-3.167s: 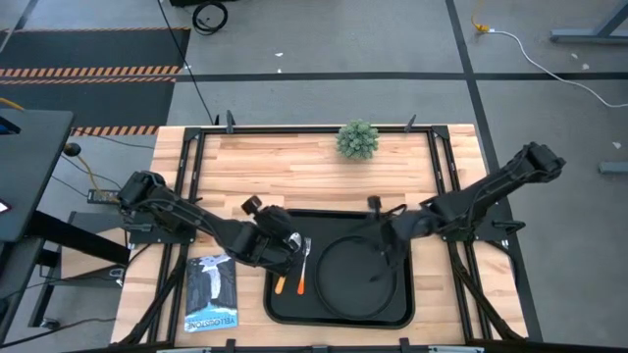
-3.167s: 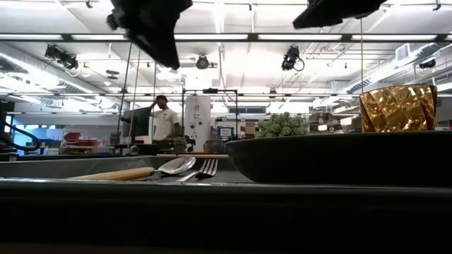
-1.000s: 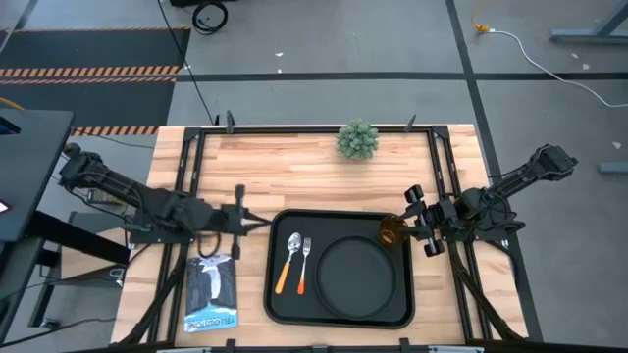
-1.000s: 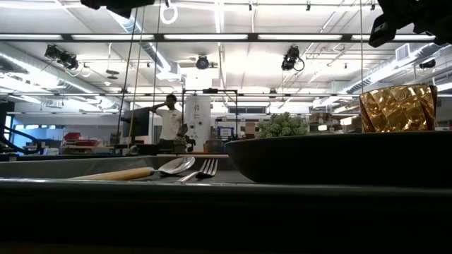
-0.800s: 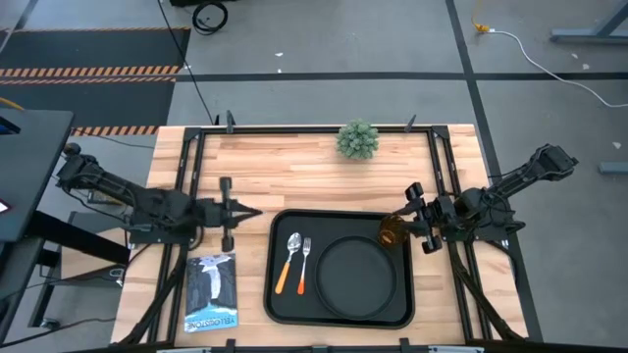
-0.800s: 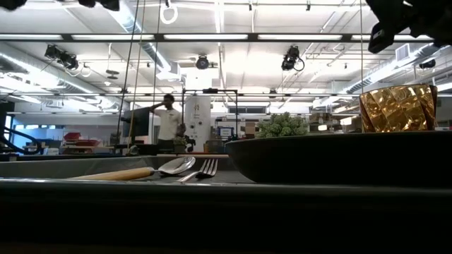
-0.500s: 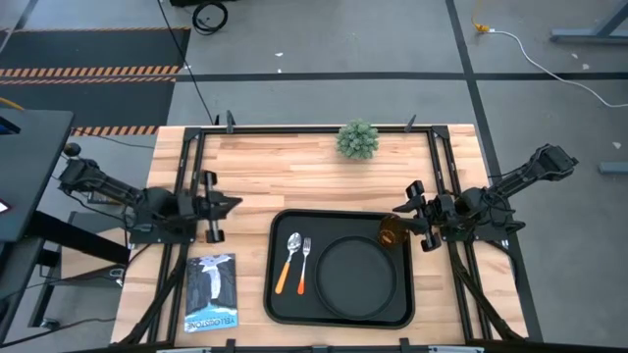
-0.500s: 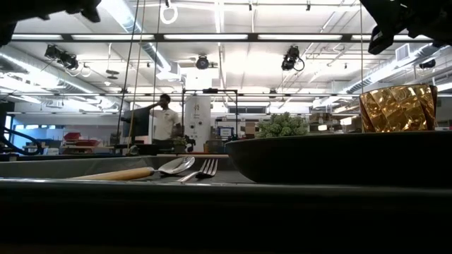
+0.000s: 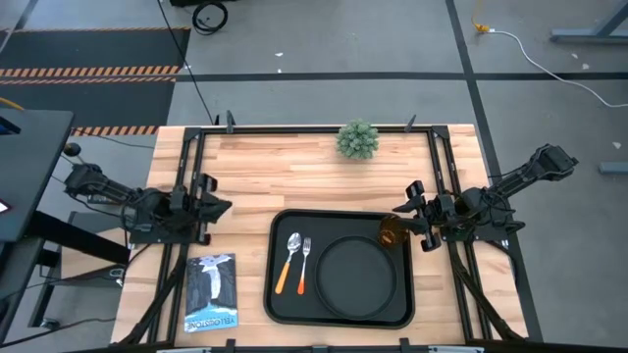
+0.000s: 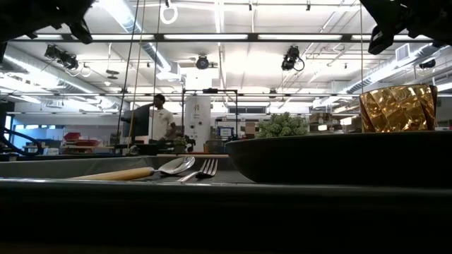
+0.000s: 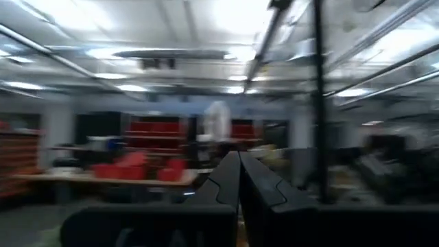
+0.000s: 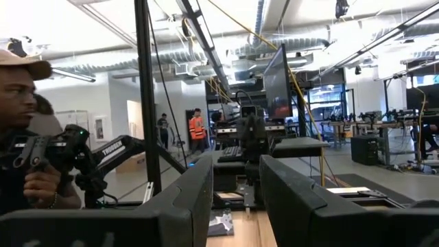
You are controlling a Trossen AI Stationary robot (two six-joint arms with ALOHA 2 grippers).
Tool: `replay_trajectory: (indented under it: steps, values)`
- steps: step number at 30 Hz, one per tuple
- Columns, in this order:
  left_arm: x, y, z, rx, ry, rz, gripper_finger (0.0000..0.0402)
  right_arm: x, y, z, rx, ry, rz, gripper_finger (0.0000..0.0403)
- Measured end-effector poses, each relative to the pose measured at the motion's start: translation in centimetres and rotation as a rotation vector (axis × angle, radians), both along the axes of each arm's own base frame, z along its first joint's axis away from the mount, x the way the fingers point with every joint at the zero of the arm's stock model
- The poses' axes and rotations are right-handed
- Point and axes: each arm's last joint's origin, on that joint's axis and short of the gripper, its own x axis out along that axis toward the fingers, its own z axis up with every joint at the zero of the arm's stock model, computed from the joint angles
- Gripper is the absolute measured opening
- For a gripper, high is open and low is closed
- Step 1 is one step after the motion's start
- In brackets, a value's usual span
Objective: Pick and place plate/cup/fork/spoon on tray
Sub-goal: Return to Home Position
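The black tray [image 9: 278,306] lies at the table's near middle. On it lie the round black plate [image 9: 358,277], the spoon [image 9: 290,257] and the fork [image 9: 303,263], side by side left of the plate. The amber cup [image 9: 392,231] stands upright in the tray's far right corner. In the low view, the cup [image 10: 397,108] shows behind the plate [image 10: 339,159]. My left gripper [image 9: 225,208] is shut and hangs level over the table's left part, fingers together [image 11: 239,180]. My right gripper [image 9: 400,209] is open [image 12: 236,185], just right of the cup and apart from it.
A small green plant [image 9: 357,139] stands at the table's far edge. A black-and-white booklet [image 9: 212,293] lies near the front left, beside the tray. A person [image 12: 24,130] shows beyond the table in the right wrist view.
My left gripper has drawn back from beside the tray toward the table's left edge and has closed. The things on the tray have not moved.
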Motion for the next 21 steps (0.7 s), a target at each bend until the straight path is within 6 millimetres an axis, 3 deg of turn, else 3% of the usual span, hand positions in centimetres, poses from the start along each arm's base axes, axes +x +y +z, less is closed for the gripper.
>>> replay_trajectory:
  steps: [21]
  values:
    - [-1.9, 0.0, -0.6, -0.091, 0.014, -0.315, 0.0003, 0.0, 0.0, 0.0, -0.001, 0.002, 0.001, 0.0128]
